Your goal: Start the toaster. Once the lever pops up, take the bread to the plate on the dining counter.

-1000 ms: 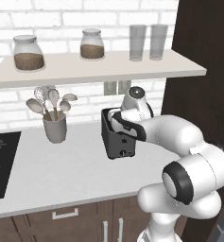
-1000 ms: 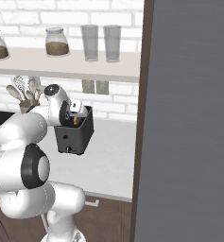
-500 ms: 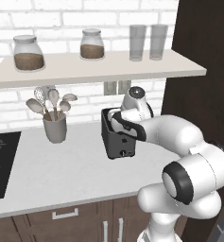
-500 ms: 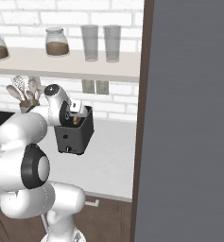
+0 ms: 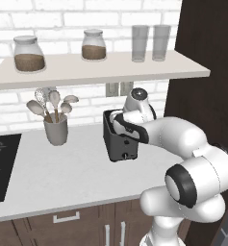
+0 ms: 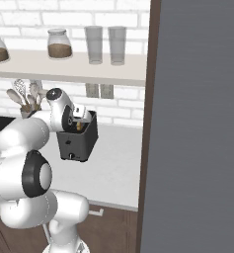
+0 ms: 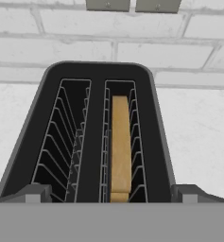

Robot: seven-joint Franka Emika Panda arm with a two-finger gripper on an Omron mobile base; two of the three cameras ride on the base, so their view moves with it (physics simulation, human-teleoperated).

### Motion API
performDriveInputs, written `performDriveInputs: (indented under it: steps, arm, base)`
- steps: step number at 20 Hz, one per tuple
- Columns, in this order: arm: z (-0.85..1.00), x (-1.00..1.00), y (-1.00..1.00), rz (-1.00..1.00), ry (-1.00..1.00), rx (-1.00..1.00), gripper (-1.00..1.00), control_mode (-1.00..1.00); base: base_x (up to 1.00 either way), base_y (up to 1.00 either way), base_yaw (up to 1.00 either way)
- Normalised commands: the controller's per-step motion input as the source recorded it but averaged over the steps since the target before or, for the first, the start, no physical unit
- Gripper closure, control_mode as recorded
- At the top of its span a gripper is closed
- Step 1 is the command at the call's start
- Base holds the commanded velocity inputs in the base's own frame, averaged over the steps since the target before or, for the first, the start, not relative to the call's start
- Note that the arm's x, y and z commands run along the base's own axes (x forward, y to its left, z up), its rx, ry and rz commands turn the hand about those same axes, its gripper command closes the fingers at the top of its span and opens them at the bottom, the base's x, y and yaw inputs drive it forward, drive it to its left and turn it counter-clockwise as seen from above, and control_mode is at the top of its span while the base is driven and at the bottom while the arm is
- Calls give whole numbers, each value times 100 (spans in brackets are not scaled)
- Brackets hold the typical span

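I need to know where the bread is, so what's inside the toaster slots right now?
In the hand view, the toaster holds one slice of bread, standing on edge in the right slot. The left slot shows bare wire guides. The slice's lower part, down in the slot, is hidden.

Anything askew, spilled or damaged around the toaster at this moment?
Nothing stands out. The toaster sits upright on the worktop, the bread stands straight in its right-hand slot in the hand view, and the hand hovers open above it.

A home kitchen: white brick wall [image 5: 86, 14] across the frame's top, pale shelf [image 5: 101, 69] of glass storage jars [image 5: 29, 53], black hob [image 5: 0, 166] at left, dark boxy toaster [image 5: 120, 141] centre.
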Motion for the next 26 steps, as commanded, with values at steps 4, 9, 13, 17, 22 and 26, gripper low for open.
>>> performDriveInputs:
  steps: [4, 9, 13, 17, 22, 26]
  arm:
    - [0, 0, 0, 0, 0, 0, -100, -100]
    - [0, 0, 0, 0, 0, 0, -100, -100]
    - [0, 0, 0, 0, 0, 0, -100, -100]
    - [0, 0, 0, 0, 0, 0, -100, -100]
    - [0, 0, 0, 0, 0, 0, -100, -100]
    - [0, 0, 0, 0, 0, 0, -100, -100]
  base:
    - [0, 0, 0]
    - [0, 0, 0]
    - [0, 0, 0]
    - [0, 0, 0]
    - [0, 0, 0]
    - [0, 0, 0]
